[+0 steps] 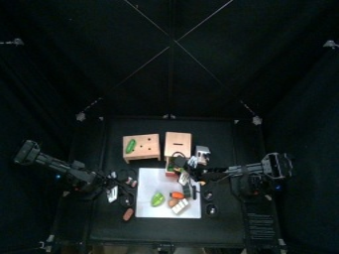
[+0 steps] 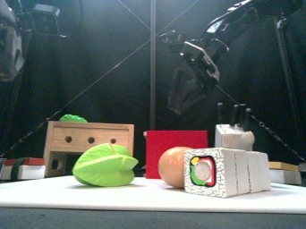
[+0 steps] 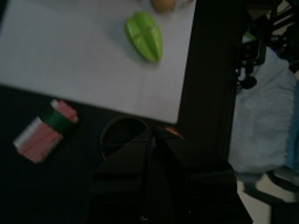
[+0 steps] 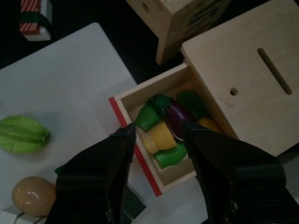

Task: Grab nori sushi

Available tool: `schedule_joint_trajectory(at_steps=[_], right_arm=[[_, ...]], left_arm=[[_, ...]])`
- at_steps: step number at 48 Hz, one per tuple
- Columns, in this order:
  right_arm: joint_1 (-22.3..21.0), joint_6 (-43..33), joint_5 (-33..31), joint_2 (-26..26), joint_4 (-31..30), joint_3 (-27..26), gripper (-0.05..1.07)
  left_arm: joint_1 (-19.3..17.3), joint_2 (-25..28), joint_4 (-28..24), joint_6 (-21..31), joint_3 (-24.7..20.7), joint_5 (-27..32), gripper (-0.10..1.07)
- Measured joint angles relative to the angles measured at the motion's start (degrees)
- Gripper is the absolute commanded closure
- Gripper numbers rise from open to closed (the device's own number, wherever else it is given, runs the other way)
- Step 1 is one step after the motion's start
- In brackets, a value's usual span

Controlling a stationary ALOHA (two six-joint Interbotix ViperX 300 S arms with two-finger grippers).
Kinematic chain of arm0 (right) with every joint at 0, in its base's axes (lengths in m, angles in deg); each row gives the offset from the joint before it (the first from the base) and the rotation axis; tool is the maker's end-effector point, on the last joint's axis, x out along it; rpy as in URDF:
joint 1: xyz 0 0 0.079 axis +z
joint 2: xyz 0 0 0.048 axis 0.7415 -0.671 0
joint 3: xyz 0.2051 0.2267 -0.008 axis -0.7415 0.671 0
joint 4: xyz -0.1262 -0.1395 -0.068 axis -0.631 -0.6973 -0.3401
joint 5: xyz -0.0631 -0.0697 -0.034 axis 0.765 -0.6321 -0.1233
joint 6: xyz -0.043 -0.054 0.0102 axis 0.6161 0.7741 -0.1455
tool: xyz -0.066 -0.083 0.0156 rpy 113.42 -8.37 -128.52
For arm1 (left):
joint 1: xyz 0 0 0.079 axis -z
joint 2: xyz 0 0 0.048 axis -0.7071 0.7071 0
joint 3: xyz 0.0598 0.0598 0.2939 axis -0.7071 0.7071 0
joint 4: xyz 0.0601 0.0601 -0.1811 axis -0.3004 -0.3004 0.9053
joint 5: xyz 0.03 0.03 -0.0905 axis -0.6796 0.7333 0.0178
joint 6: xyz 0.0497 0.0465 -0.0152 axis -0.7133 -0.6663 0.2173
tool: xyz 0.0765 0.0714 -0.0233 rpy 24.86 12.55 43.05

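While the right claw [image 4: 162,144] hangs open and empty above a red-edged tray [image 4: 131,131] of toy vegetables [image 4: 167,122], the left claw's state is unclear.

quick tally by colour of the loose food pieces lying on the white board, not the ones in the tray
green leaf: 1
tan round piece: 1
white sushi roll: 1
orange carrot: 1
total: 4

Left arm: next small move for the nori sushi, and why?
Probably swing the left hand sideways until it is over the banded sushi piece, then descend. That piece, likely the nori one, lies on the black table just off the white board, well to one side of the hand, which looks empty and open.
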Motion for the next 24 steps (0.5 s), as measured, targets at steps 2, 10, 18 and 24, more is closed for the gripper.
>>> schedule_joint_trajectory(at_steps=[2, 10, 18, 24], right_arm=[[0.00, 0.09, 0.00, -0.09, 0.18, 0.00, 0.21], [-0.18, 0.09, 0.00, -1.14, 0.97, 0.26, 0.21], [-0.18, 0.00, 0.09, -1.49, 1.67, 0.62, 0.21], [-0.18, 0.00, 0.09, -1.67, 1.76, 0.70, 0.21]], left_arm=[[0.00, 1.05, 1.93, 0.97, -0.35, 1.58, 0.41], [1.76, 6.06, 4.13, 6.86, -0.70, 3.52, 0.41], [6.15, 11.60, 2.72, 14.85, -2.64, 3.69, 0.41], [9.05, 15.64, 0.70, 21.45, -4.13, 4.13, 0.39]])
